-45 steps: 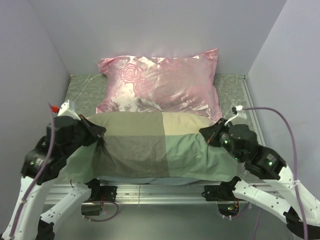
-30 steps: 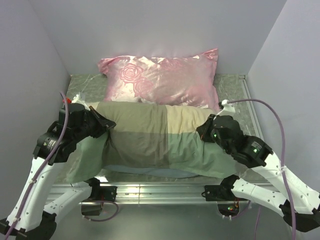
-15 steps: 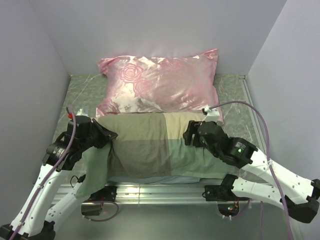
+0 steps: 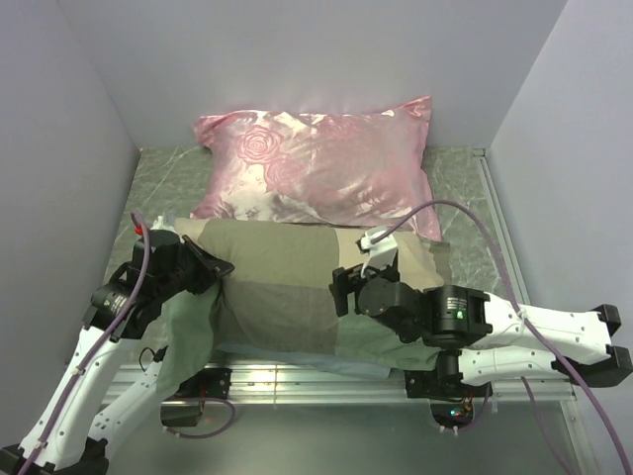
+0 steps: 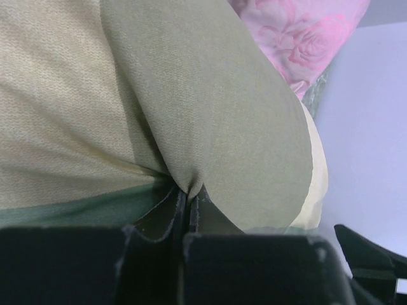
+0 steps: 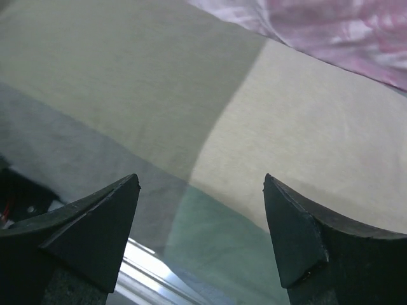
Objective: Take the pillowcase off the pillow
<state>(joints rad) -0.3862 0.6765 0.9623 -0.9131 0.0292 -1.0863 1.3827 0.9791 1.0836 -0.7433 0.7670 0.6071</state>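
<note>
The pillowcase [image 4: 282,287], in olive, beige and green checks, lies across the front of the table with the pillow hidden inside it. My left gripper [image 4: 220,267] is at its left end, shut on a pinched fold of the olive cloth [image 5: 210,114], which rises from between the jaws of the left gripper [image 5: 189,197]. My right gripper [image 4: 341,289] hovers over the middle of the case, open. In the right wrist view the right gripper [image 6: 201,181] has nothing between its fingers, with checked cloth [image 6: 127,82] below.
A shiny pink rose-patterned pillow [image 4: 316,163] lies behind the case, touching its far edge, and shows in the wrist views as a pink pillow [image 5: 299,38] [image 6: 343,32]. Grey walls close in left, back and right. A metal rail [image 4: 316,378] runs along the near edge.
My right gripper let go of the case's right end, opened and swung left over its middle. The left gripper moved inward and has since held its pinch; the case has drawn in from both sides.
</note>
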